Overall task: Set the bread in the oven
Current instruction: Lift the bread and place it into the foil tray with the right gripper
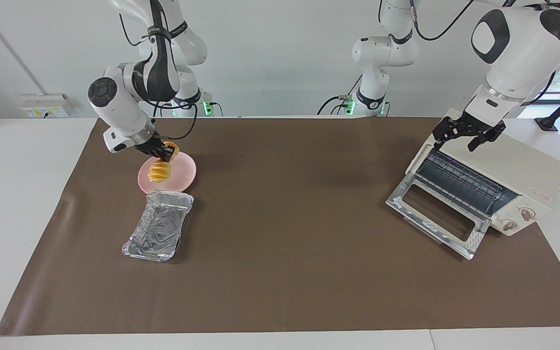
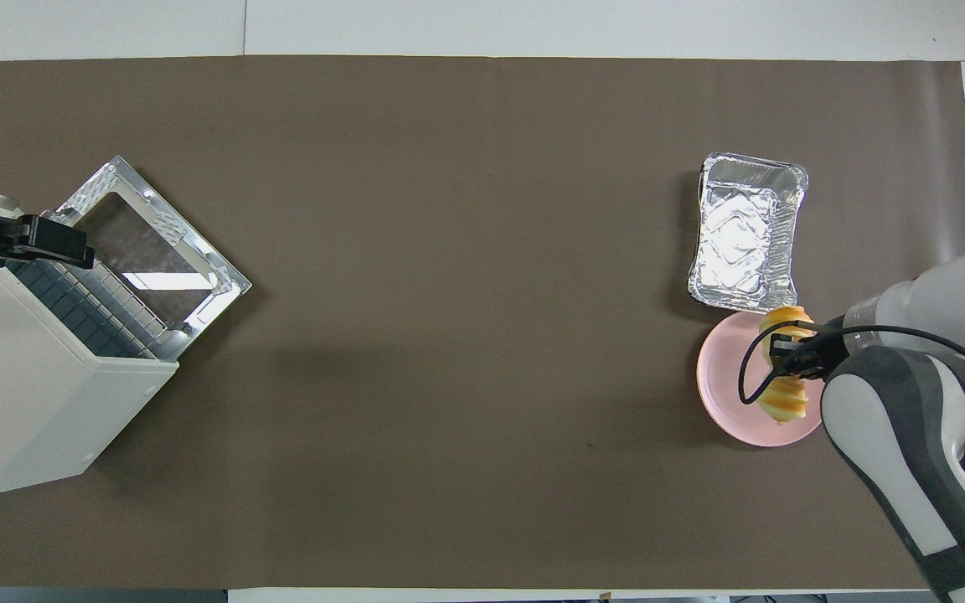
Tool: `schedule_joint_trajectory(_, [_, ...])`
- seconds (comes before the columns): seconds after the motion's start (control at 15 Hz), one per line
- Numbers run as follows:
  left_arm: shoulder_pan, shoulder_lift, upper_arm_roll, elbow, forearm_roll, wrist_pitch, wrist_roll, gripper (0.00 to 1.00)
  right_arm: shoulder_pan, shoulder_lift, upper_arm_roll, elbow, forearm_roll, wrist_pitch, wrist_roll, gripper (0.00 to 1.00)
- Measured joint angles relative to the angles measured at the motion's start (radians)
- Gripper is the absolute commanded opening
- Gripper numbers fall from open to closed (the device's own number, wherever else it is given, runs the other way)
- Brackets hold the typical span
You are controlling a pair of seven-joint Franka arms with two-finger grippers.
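Note:
The bread (image 1: 160, 171) is a ridged yellow-orange loaf, held roughly level over the pink plate (image 1: 185, 171). My right gripper (image 1: 166, 151) is shut on its middle. Its underside is at the plate; I cannot tell if it touches. In the overhead view the bread (image 2: 784, 400) shows under the right gripper (image 2: 791, 347), over the plate (image 2: 721, 377). The cream-white oven (image 1: 528, 167) stands at the left arm's end, its glass door (image 1: 435, 214) dropped open and the rack showing. My left gripper (image 1: 469, 133) is open and empty above the oven's opening. The oven (image 2: 22, 394) and left gripper (image 2: 55, 243) also show from overhead.
A crinkled silver foil tray (image 1: 159, 224) lies empty beside the plate, farther from the robots; it also shows in the overhead view (image 2: 746, 230). A brown mat (image 1: 289, 194) covers the table between the plate and the oven.

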Motion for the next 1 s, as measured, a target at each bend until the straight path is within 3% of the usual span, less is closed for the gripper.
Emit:
schedule_joint_trajectory(0.2, [0.0,0.0,0.0,0.0,0.0,0.0,0.0,1.0,0.01,0.033,0.0,0.125,-0.006,-0.017,0.0,0.0])
schedule_joint_trajectory(0.47, [0.0,0.0,0.0,0.0,0.0,0.0,0.0,1.0,0.01,0.147,0.0,0.285,-0.052,0.03,-0.001,0.0])
schedule_joint_trajectory(1.0, [0.0,0.0,0.0,0.0,0.0,0.0,0.0,1.0,0.041,0.375,0.0,0.379,-0.08,0.255,-0.043,0.0])
